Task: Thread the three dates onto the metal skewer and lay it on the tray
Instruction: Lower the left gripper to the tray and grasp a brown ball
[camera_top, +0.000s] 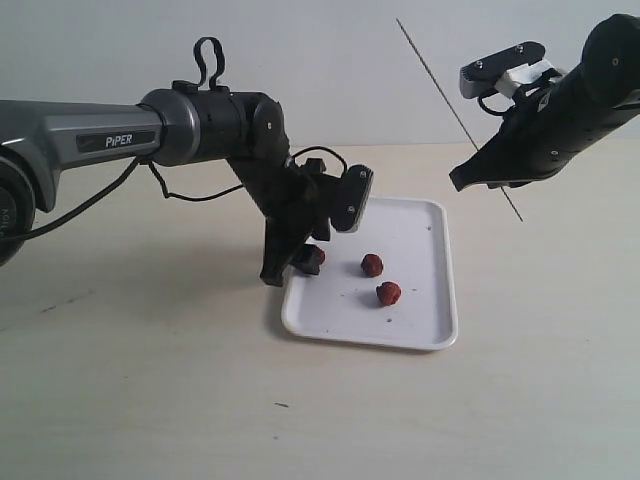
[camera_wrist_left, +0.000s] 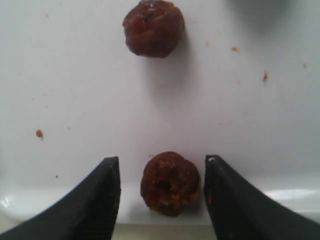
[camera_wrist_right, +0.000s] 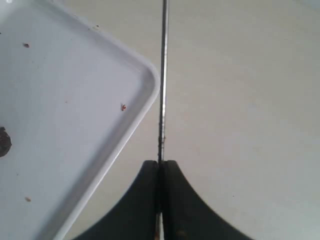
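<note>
While the left gripper (camera_wrist_left: 161, 159) straddled one date (camera_wrist_left: 169, 184): jaws stood apart, a gap on each side, nothing grasped.
Dates: all three lay on the tray (camera_top: 425, 322), the straddled one close to its rim.
Right gripper (camera_wrist_right: 161, 167): clenched on the metal skewer (camera_wrist_right: 163, 75), held slanted in the air beside the tray.
Handling, date: judged light, soft, sticky; pinch across the middle, gently, lest it squash.
Handling, skewer: judged stiff, thin, slippery; might swivel in the clamp.

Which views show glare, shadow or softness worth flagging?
Exterior view: even, diffuse light, faint shadow of the left arm on the table, metal skewer thin but crisp. Left wrist view: near date slightly soft, glare on the tray rim. Right wrist view: jaws nearly black, no detail.
</note>
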